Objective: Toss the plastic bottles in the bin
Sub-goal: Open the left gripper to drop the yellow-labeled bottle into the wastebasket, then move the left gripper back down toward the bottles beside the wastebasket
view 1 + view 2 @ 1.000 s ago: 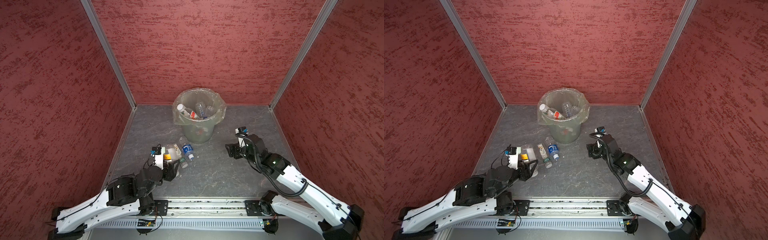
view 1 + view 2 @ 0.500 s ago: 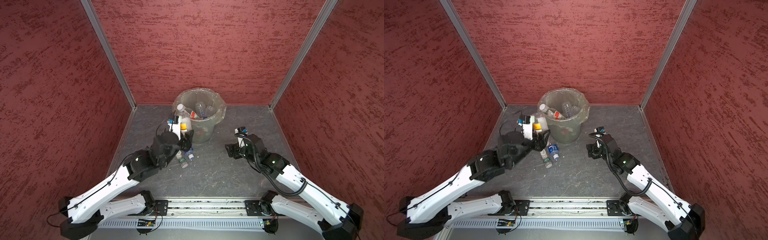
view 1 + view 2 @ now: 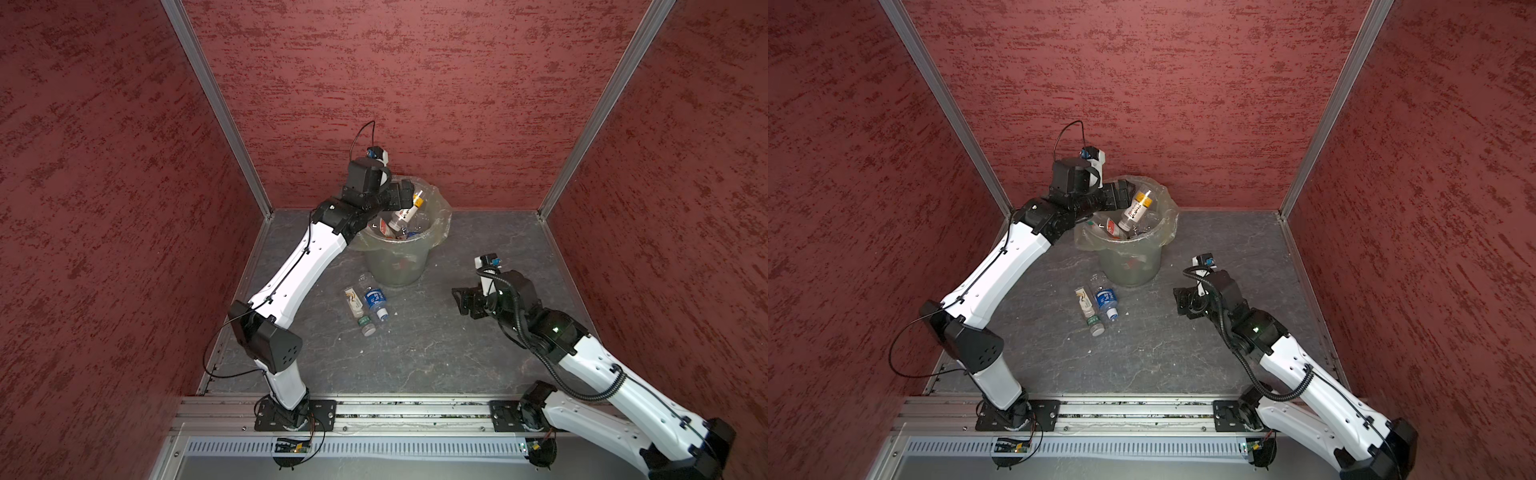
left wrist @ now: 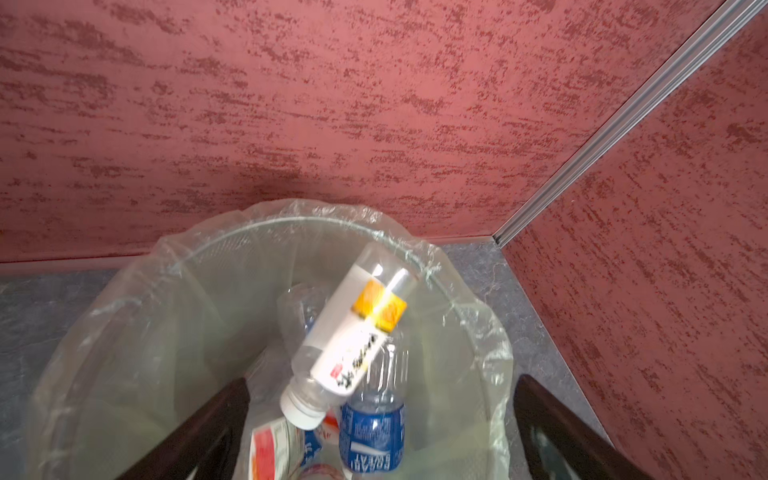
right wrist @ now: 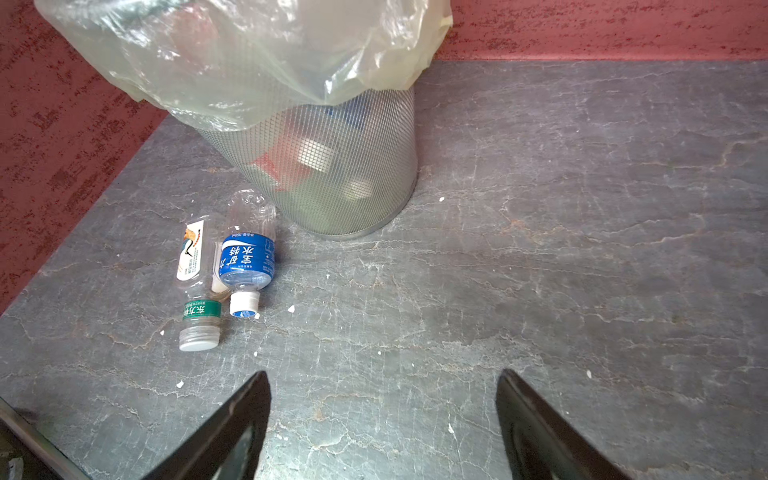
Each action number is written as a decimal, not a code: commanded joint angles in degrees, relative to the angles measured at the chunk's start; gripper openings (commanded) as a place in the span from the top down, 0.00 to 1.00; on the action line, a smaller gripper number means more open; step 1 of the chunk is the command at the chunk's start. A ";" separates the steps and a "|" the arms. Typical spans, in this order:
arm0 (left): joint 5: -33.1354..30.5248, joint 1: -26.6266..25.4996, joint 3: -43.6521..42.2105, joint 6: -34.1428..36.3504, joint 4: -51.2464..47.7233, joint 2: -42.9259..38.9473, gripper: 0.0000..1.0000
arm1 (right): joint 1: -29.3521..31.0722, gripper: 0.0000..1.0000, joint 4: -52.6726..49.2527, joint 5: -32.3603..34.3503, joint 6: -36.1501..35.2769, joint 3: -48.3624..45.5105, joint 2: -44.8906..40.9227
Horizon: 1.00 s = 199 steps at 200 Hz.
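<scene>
In both top views the left gripper (image 3: 405, 200) (image 3: 1126, 198) hangs over the rim of the bin (image 3: 397, 259) (image 3: 1129, 268) with its jaws spread. The yellow-banded bottle (image 3: 409, 211) (image 3: 1137, 208) is just ahead of its fingertips, tilted cap-down into the bin mouth. The right gripper (image 3: 460, 302) (image 3: 1181, 303) is well above the tabletop (image 3: 436, 357) (image 3: 1163, 357), well apart from the bin, with bare surface all round it. In the left wrist view the left gripper (image 4: 382, 380) has its fingers wide apart. The yellow-banded bottle (image 4: 357, 332), blurred, lies between and beyond them and touches neither. Under it are a dark-blue bottle (image 4: 372, 428) and a red-label bottle (image 4: 274, 449), and the bag-lined rim (image 4: 291, 220) curves beyond, near the back wall (image 4: 332, 104). In the right wrist view the right gripper (image 5: 382, 374) is spread on nothing, with open tabletop (image 5: 540, 249) ahead up to the bin's mesh wall (image 5: 332, 166). Ahead and to one side, the blue-label bottle (image 5: 247, 253) and the white-label bottle (image 5: 195, 266) lie touching, caps toward the gripper, the blue one's base just beside the bin's foot.
</scene>
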 commanded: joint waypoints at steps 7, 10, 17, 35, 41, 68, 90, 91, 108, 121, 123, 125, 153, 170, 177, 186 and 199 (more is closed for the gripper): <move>1.81 0.37 -2.39 0.91 3.26 -8.44 0.01 | -0.03 0.14 0.14 -0.80 0.42 -0.33 -0.09; 1.82 0.36 -2.81 1.03 3.27 -9.01 0.01 | -0.04 0.14 0.15 -0.87 0.42 -0.27 0.15; 1.84 0.18 -3.78 1.08 3.21 -10.11 0.00 | 0.01 0.14 0.22 -0.98 0.26 -0.16 0.50; 2.09 0.24 -6.55 0.47 2.34 -13.07 0.01 | 0.01 0.14 0.78 -1.38 0.15 -0.15 1.30; 2.27 0.18 -7.73 0.55 2.13 -14.15 0.01 | 0.00 0.14 1.00 -1.54 0.15 -0.14 1.48; 1.28 0.16 -14.78 -0.05 1.60 -19.61 0.01 | -0.02 0.15 1.63 -2.58 0.41 -0.11 2.47; 0.28 0.09 -21.84 -0.73 1.95 -24.19 0.01 | 0.05 0.16 2.03 -3.02 0.64 -0.20 3.03; 0.26 0.14 -22.19 -0.79 1.91 -24.42 0.01 | 0.08 0.16 2.05 -3.01 0.66 -0.16 3.06; -0.05 0.01 -27.93 -2.02 2.16 -28.16 0.01 | 0.35 0.16 1.98 -2.98 0.77 0.08 3.59; -0.59 0.01 -31.93 -3.14 2.05 -30.93 0.01 | 0.58 0.17 2.03 -2.91 0.86 0.23 3.92; -0.74 0.01 -32.54 -3.31 1.93 -31.32 0.00 | 0.66 0.17 2.08 -2.98 0.81 0.26 3.96; -0.84 -0.04 -33.13 -3.49 1.95 -31.75 0.01 | 0.70 0.17 2.07 -3.00 0.84 0.29 3.97; -2.47 -0.08 -40.63 -5.59 1.20 -36.89 0.00 | 1.32 0.17 2.31 -2.98 1.03 0.58 4.89; -2.95 -0.08 -43.90 -6.95 0.14 -38.66 0.00 | 1.57 0.17 2.60 -2.80 1.12 0.70 5.33; -3.06 -0.07 -45.42 -7.65 -0.24 -39.28 0.00 | 1.77 0.17 2.61 -2.69 1.12 0.74 5.46; -3.01 -0.08 -46.97 -8.75 -0.75 -39.99 0.00 | 1.80 0.17 2.60 -2.37 1.19 0.76 5.55; -3.01 -0.08 -49.57 -10.20 -1.14 -40.70 0.00 | 1.94 0.16 2.53 -1.99 1.28 0.65 5.55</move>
